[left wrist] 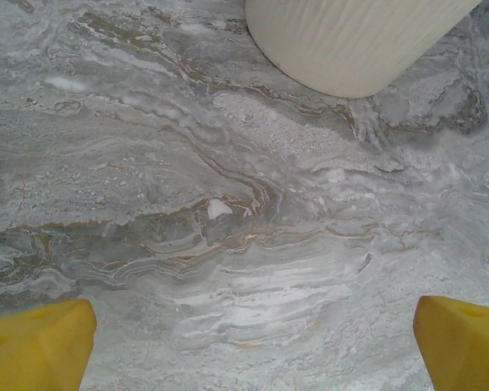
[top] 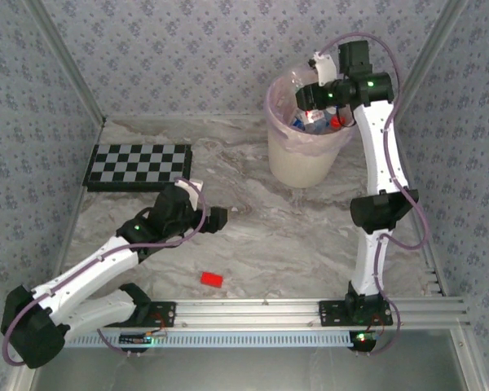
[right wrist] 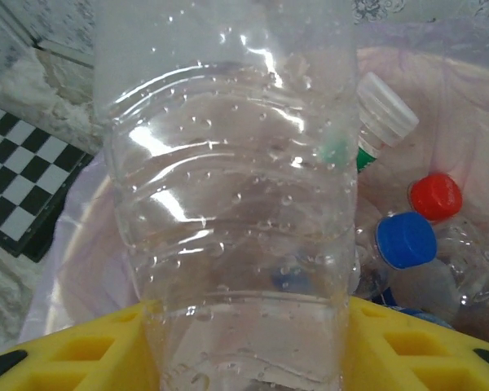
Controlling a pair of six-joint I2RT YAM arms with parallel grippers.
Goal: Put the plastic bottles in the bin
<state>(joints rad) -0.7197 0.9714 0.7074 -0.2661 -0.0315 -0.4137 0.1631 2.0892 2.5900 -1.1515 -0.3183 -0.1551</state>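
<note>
My right gripper (top: 310, 102) hangs over the mouth of the bin (top: 301, 163), a cream-white bucket with a pale pink liner (right wrist: 473, 122). A clear plastic bottle (right wrist: 228, 204), wet inside, stands between its yellow fingers (right wrist: 81, 350), which press against both of its sides. Below it, inside the bin, lie other bottles with a blue cap (right wrist: 405, 240), a red cap (right wrist: 435, 196) and a white cap (right wrist: 385, 110). My left gripper (top: 220, 218) is well above the marble table, open, with nothing between its fingers (left wrist: 41, 342). The bin's wall (left wrist: 350, 41) rises ahead of it.
A black-and-white checkerboard (top: 138, 165) lies at the back left of the table. A small flat red block (top: 212, 278) rests near the front, by the aluminium rail (top: 253, 314). Patterned walls close in the back and both sides.
</note>
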